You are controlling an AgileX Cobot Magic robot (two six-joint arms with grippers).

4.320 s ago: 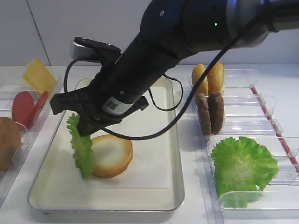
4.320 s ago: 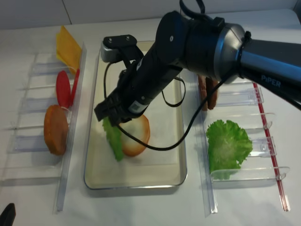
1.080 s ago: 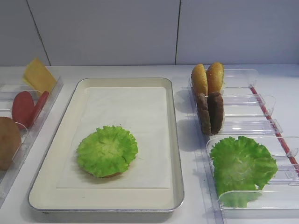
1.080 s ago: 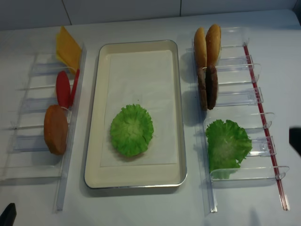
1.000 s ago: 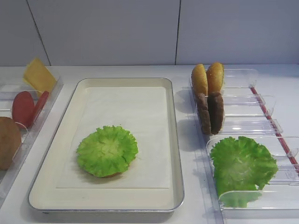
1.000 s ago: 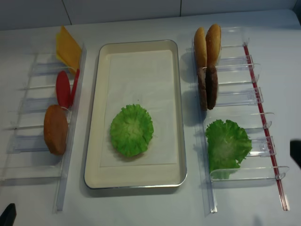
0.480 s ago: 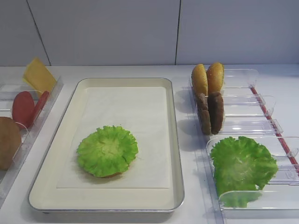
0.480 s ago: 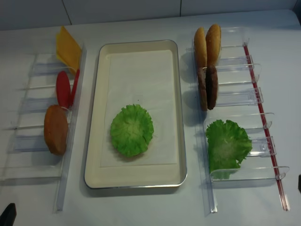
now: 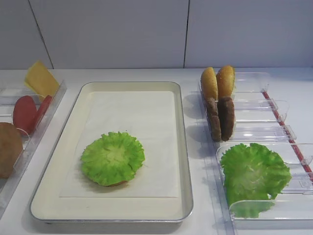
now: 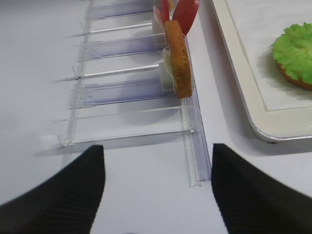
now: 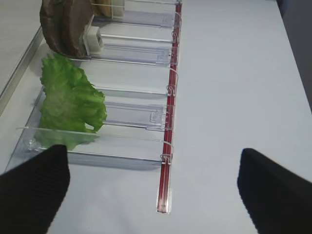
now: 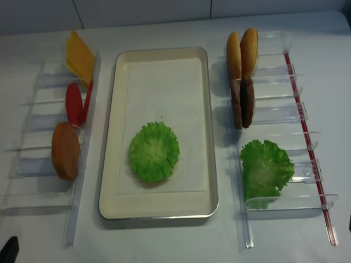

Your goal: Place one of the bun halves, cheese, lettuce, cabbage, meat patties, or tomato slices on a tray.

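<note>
The tray [image 9: 180, 147] sits at the middle of the counter [image 9: 146, 74], and on its paper liner a lettuce [image 9: 112, 157] leaf already lies flat over a bun half, whose brown edge just peeks out in the left wrist view [image 10: 295, 80]. You have both arms pulled back: the right gripper [image 11: 151, 187] hangs over bare counter beside the right-hand bins with its jaws wide apart and nothing between them, and the left gripper [image 10: 156, 187] likewise shows its jaws spread and empty near the left-hand bins.

For the next layer, judge that any remaining piece will do. The meat patties [image 9: 220, 118] stand on edge, touching each other, in the right bin just in front of the bun halves [image 9: 217, 82]; come down over one with the jaws straddling its thin edge so you lift only that disc. Set it centred on the leaf and release low, or the frilly lettuce may tip it off.

The high views give you the whole layout: cheese [image 12: 80, 56], tomato slices [image 12: 74, 103] and another bun half [image 12: 66, 150] on the left, spare lettuce [image 12: 266, 170] on the right. Neither shows much of the arms. The wrist views show the jaws best, and the right one shows the red strip [image 11: 168, 122] along the bins.
</note>
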